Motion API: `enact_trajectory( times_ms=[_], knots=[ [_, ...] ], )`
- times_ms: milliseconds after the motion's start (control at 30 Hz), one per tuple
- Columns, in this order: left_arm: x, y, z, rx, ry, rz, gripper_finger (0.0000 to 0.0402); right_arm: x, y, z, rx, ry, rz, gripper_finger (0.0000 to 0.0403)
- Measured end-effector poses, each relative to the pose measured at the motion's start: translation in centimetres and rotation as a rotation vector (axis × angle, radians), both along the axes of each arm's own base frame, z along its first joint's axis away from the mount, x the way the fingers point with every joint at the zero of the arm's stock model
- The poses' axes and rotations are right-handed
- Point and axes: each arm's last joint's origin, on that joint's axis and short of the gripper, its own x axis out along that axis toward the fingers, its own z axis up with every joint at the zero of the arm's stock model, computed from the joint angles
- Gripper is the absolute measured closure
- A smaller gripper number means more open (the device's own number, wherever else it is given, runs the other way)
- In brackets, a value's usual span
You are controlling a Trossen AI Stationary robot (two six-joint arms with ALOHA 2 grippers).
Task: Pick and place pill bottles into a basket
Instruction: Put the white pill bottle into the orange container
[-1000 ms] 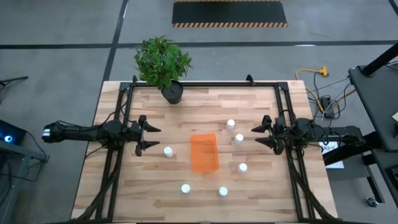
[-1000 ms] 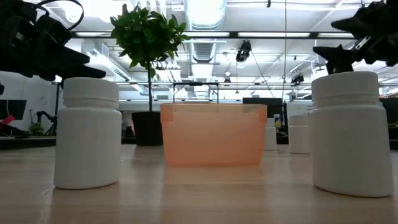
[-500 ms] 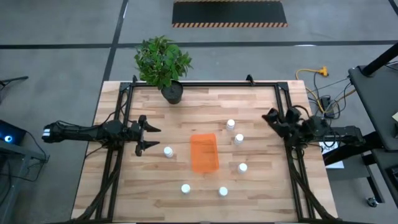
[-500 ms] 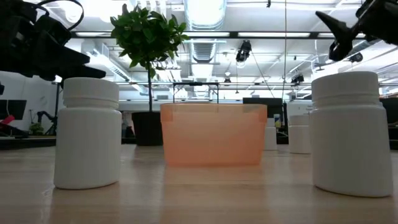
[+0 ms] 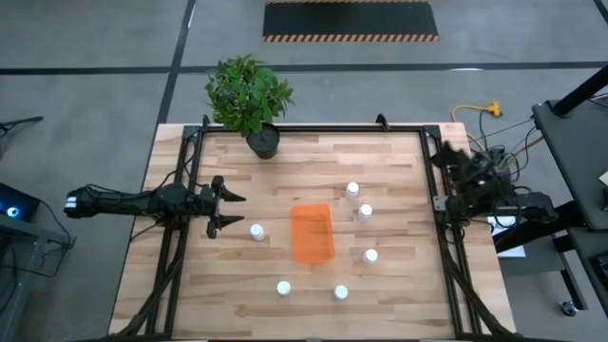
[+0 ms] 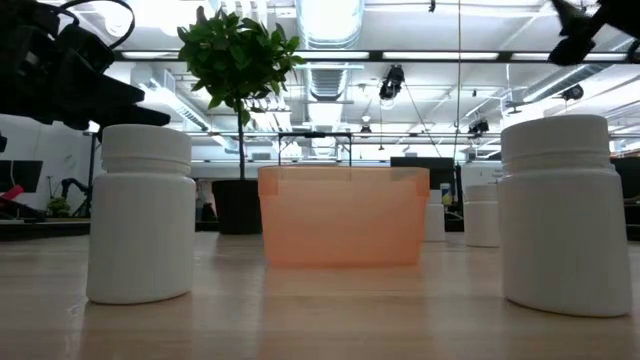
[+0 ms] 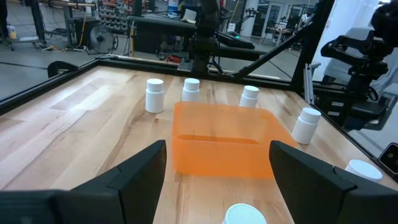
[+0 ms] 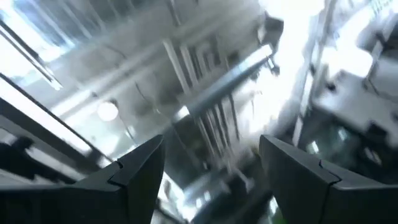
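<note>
Left pincer gapes released beside one pill bottle; basket beyond; right pincer's state seems unclear.

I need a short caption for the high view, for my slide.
Six pill bottles stand around an empty orange basket; the open left hand waits beside one, and the right hand is raised at the table edge.

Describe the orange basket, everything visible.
The basket is a small rectangular tub of see-through orange plastic, open on top, upright and empty. It sits flat on the wooden table near the middle, long side running front to back. White pill bottles stand around it, none touching. Neither gripper is on it.
</note>
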Motion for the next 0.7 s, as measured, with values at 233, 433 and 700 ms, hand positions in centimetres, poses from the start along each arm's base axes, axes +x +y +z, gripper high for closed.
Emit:
enact_trajectory(
  times_ms=[233,433,700],
  knots=[
    [0.0,0.0,0.0,0.000,0.000,0.000,0.0134,-2.2,0.0,5.9,-0.143,-0.009,-0.245,0.0154],
    [0.0,0.0,0.0,0.000,0.000,0.000,0.0134,-2.7,0.3,13.1,-0.361,0.063,-0.512,0.0154],
    [0.0,0.0,0.0,0.000,0.000,0.000,0.0134,0.9,0.3,20.4,-0.423,0.193,-0.573,0.0154]
  ],
)
